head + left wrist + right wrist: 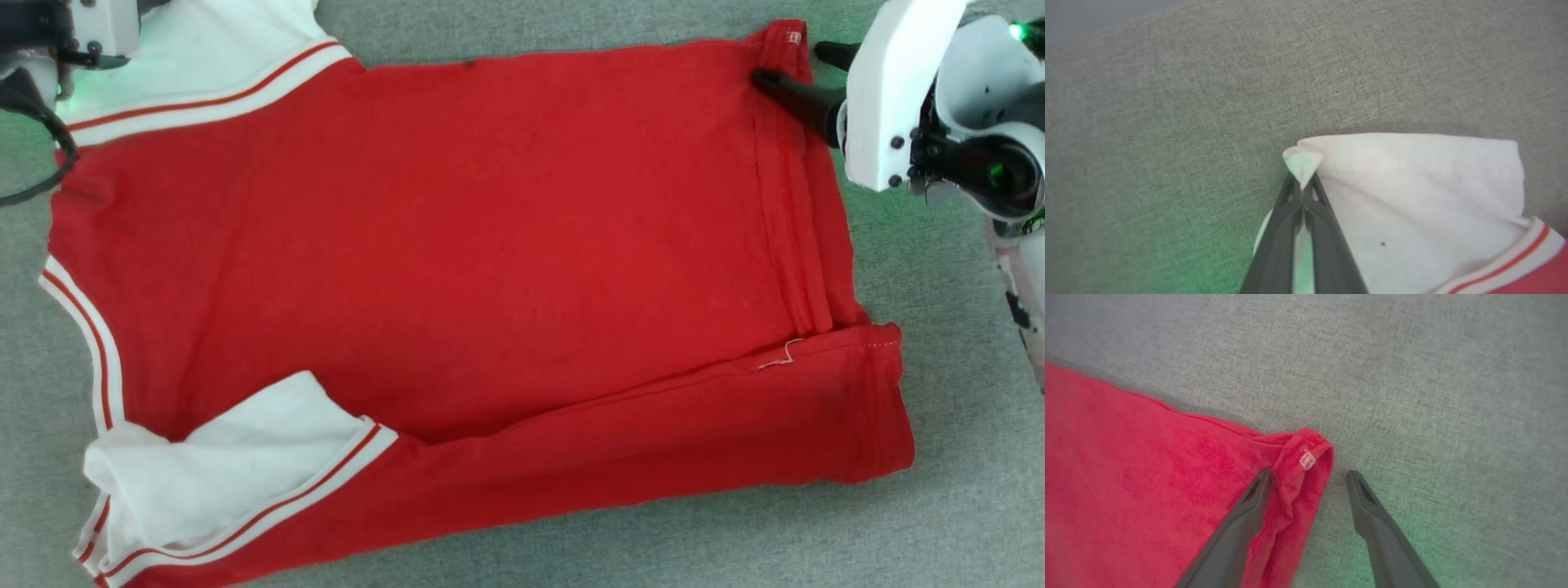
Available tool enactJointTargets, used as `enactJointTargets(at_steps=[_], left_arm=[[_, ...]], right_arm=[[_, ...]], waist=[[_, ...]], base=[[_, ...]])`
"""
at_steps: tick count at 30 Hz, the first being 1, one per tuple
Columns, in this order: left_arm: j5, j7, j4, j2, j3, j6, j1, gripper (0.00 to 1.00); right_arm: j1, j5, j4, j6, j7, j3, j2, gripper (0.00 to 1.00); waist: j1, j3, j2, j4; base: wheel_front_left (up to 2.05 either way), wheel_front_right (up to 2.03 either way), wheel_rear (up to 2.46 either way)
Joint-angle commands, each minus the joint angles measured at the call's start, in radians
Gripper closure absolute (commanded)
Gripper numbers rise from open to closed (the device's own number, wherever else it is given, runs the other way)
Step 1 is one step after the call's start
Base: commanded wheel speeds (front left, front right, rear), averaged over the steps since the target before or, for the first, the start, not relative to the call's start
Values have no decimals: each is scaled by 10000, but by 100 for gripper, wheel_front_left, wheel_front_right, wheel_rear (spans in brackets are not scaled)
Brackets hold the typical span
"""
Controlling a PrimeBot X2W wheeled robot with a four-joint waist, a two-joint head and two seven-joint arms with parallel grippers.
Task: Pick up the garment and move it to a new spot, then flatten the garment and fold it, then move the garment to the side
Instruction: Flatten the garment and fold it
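Grey cloth surface (571,547) around garment (457,245) edges

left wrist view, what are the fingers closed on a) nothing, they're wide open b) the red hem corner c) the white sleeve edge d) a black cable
c: the left gripper is shut on the white sleeve of the garment, with a small pinch of white cloth poking past its tips.

Kind of place unclear; grey woven fabric surface (571,555), like upholstery or carpet
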Motion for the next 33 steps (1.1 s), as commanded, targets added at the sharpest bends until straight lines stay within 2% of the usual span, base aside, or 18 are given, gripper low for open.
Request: enactJointTargets(at_steps=[1,8,19,33], left_arm=[[-19,100,220,-269,-282,-18,736,100],[-235,-296,300,-315,-64,-57,634,100],[-513,-1192,-21,-222,260,-70,308,100],[-1082,-1297,-1585,476,227,-71,1183,100]], right_arm=[[82,148,232,-2,208,332,49,100],[-220,438,550,-9,68,585,-385,100],[-262,703,581,-10,-1101,1078,-1009,100],[407,1263,155,-8,-2013,1945,-2018,100]], waist=[[0,19,0,38],[0,-168,0,226],[0,-1124,0,656],[0,-2660,0,1278]], base=[[0,0,0],[0,0,0],[0,0,0],[0,0,0]])
